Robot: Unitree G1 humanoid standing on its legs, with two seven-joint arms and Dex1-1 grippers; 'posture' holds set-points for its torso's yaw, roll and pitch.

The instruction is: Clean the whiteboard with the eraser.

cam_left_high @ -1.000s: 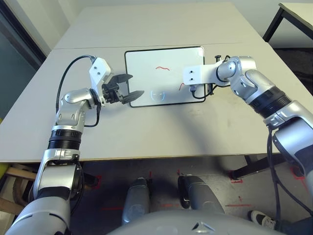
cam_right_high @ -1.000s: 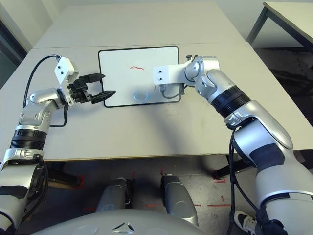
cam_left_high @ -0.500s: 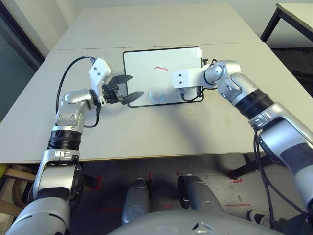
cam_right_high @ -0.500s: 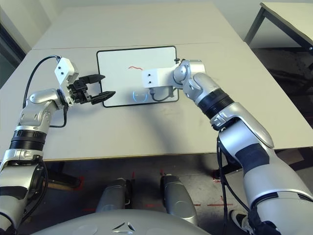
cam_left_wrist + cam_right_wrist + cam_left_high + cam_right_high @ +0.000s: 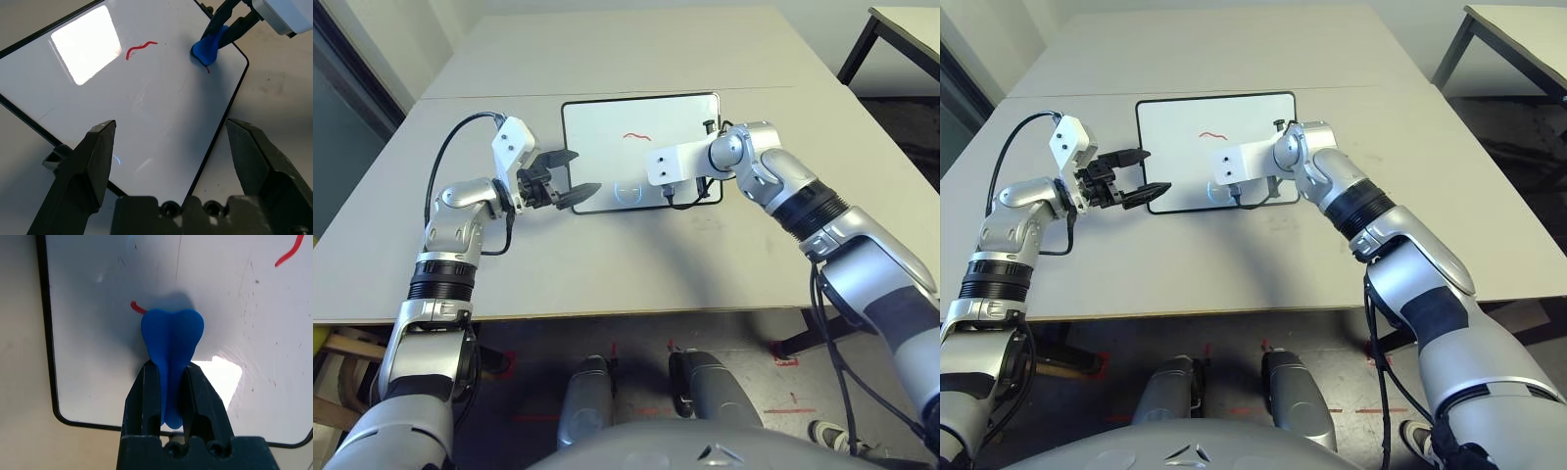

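Eraser [image 5: 171,335] in right pincer [image 5: 169,382], on whiteboard [image 5: 146,98]

Glossy whiteboard [image 5: 146,98] reflects light; eraser [image 5: 172,340] looks matt, perhaps soft plastic; table [image 5: 636,255] matt.

Covering part of a red squiggle [image 5: 138,308] under the eraser [image 5: 172,335]; hiding the eraser's lower end between right gripper [image 5: 168,394] fingers.

Your work surface: a pale grey table [image 5: 636,255].
You have the whiteboard [image 5: 607,132] lying flat on it, just to the right of the left gripper [image 5: 570,171], with your right gripper [image 5: 168,382] over its right part.
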